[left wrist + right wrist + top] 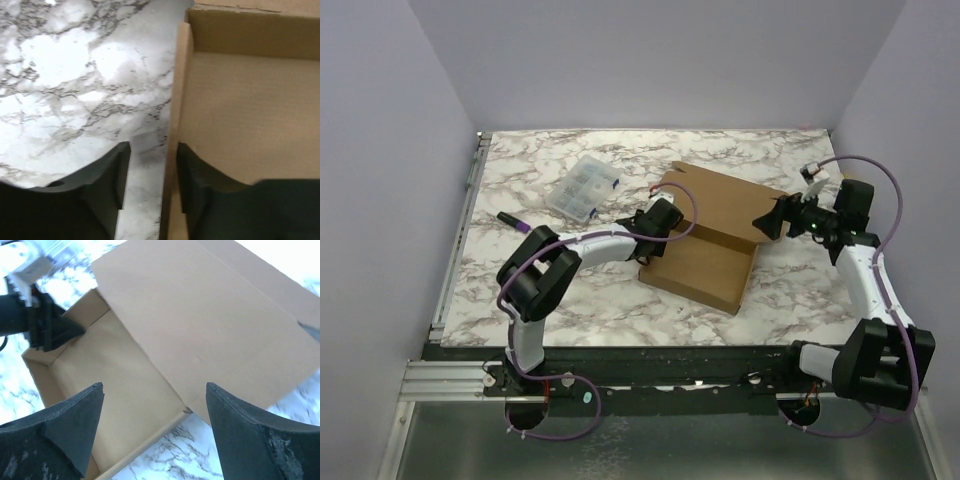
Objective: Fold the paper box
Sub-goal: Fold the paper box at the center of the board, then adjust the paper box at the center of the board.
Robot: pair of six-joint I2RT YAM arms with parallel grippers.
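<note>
Paper box (705, 250) is sitting half-formed under both grippers. Left gripper (152, 155) is straddling its side wall (180, 100), jaws partly apart, not pinching. Right gripper (155, 387) is hovering wide open above the lid flap (210, 325), which probably needs pressing shut next.

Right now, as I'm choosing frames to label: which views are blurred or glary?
Left wrist: soft focus throughout, box edges smeared, table glaring. Right wrist: box fairly sharp, table washed out white. Top: sharp, evenly lit, soft shadows.
</note>
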